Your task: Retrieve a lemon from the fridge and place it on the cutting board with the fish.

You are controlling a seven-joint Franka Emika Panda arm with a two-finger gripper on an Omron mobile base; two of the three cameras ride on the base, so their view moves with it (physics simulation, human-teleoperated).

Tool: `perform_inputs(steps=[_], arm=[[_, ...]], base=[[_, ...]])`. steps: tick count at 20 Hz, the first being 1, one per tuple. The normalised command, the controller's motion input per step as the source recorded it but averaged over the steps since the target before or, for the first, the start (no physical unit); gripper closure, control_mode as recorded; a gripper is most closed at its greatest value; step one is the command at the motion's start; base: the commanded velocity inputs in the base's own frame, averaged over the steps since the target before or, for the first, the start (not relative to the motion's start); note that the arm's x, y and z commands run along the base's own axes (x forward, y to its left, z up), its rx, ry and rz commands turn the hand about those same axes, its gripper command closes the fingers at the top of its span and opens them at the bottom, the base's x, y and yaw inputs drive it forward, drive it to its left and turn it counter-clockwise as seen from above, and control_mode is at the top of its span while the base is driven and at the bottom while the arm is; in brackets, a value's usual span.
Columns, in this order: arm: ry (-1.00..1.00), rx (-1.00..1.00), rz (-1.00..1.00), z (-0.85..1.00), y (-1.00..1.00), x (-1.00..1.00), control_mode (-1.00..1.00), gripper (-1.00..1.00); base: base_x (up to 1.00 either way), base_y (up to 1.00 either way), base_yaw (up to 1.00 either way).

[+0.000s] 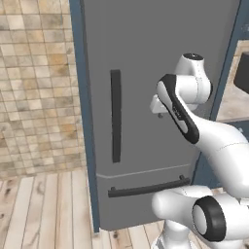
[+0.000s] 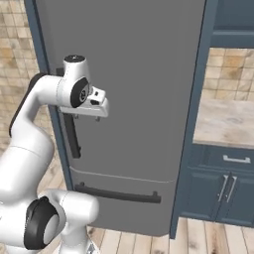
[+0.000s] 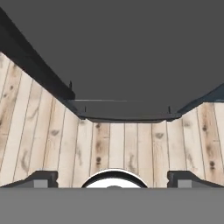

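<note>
The fridge (image 1: pixel 146 97) was closed, so the lemon was presumably inside, unseen. The gripper (image 2: pixel 87 118) hung spread and empty near the vertical handle (image 1: pixel 115 115); next, it should grasp that.

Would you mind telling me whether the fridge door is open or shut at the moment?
Shut. The fridge door lies flush within its navy frame, no shelves showing, and the end effector hangs apart from the vertical handle.

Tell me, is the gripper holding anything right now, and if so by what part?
Nothing is held. The gripper is open, its fingertips spread wide with only floor between them, pointing down in front of the closed fridge.
</note>
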Motion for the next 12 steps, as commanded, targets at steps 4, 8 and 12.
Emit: perform_inputs(steps=[4,8,12], arm=[[0.0,0.0,0.0,0.0,0.0,0.0,1.0,-1.0],[0.0,0.0,0.0,0.0,0.0,0.0,1.0,-1.0],[0.0,0.0,0.0,0.0,0.0,0.0,1.0,-1.0]], base=[[0.03,0.66,-0.03],[0.0,0.36,-0.06],[0.0,0.14,-0.02]])
